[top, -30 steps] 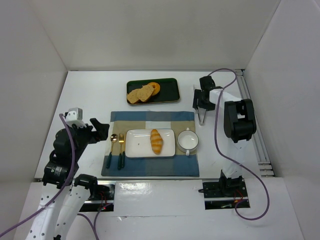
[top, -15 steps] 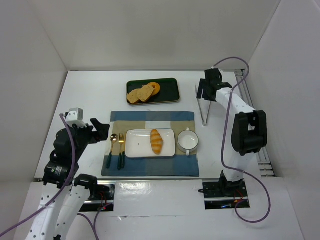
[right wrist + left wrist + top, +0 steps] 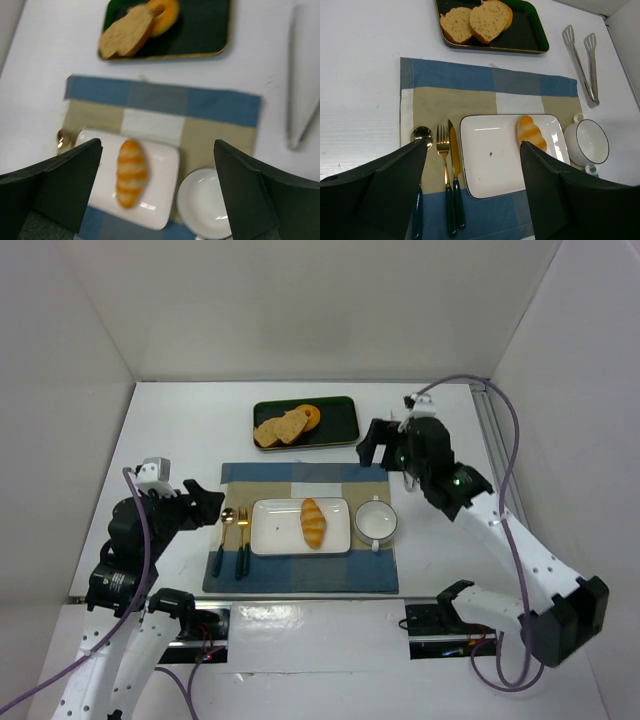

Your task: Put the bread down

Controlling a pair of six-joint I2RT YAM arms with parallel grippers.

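White table (image 3: pixel 180 430), white walls all round. From the top camera you can see only a bit of the tongs, since the right arm hangs over that spot. The left wrist view shows the tongs (image 3: pixel 592 98) lying on the table just right of the placemat (image 3: pixel 300 578).

On the mat:
- cutlery (image 3: pixel 241 540) on the left
- white plate (image 3: pixel 275 530) in the middle
- empty bowl (image 3: pixel 376 522) on the right

The bread (image 3: pixel 313 523) lies on the right half of the plate.

Farther back there's a dark tray (image 3: pixel 340 420) with toast slices (image 3: pixel 280 427).

The right gripper (image 3: pixel 385 452) hovers above the mat's far right corner. Its jaws are spread wide, nothing between them, touching nothing. The left gripper (image 3: pixel 205 502) sits left of the mat, also wide and empty.
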